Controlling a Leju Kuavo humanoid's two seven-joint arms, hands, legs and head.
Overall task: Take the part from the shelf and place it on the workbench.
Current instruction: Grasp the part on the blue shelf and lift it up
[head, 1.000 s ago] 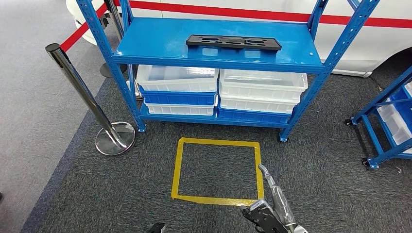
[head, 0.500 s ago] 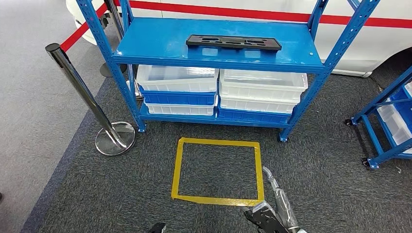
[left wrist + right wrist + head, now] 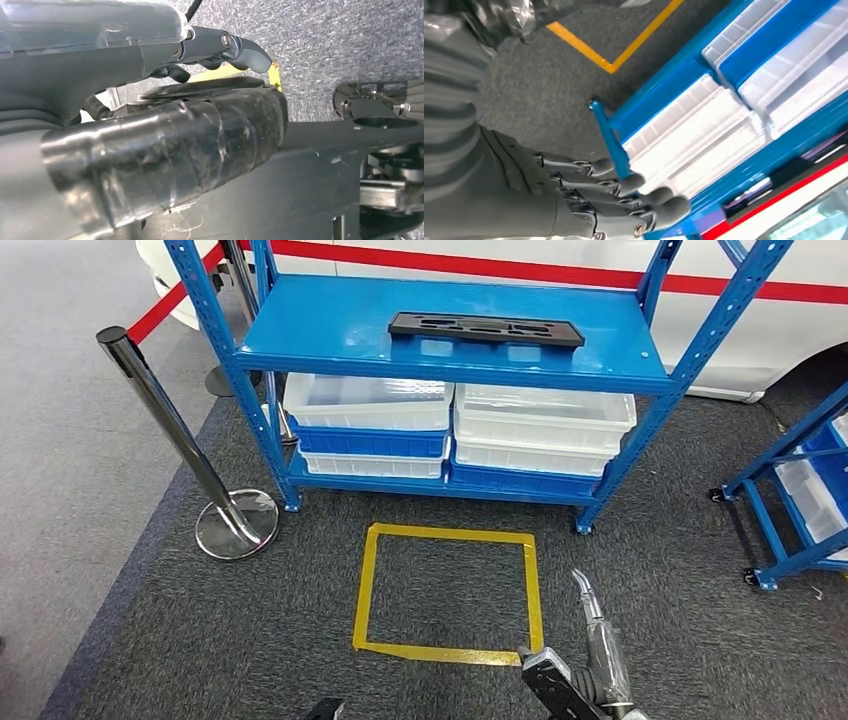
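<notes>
Black part (image 3: 485,328) on blue shelf (image 3: 340,335); white/blue bins (image 3: 368,420); yellow tape square (image 3: 448,593), grey carpet (image 3: 660,570)

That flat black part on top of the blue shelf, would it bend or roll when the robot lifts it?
The black part looks like a rigid moulded piece, so it probably stays stiff. Being long and flat, it should not roll, though it might tilt if gripped at one end. The cut-outs suggest it is fairly light.
</notes>
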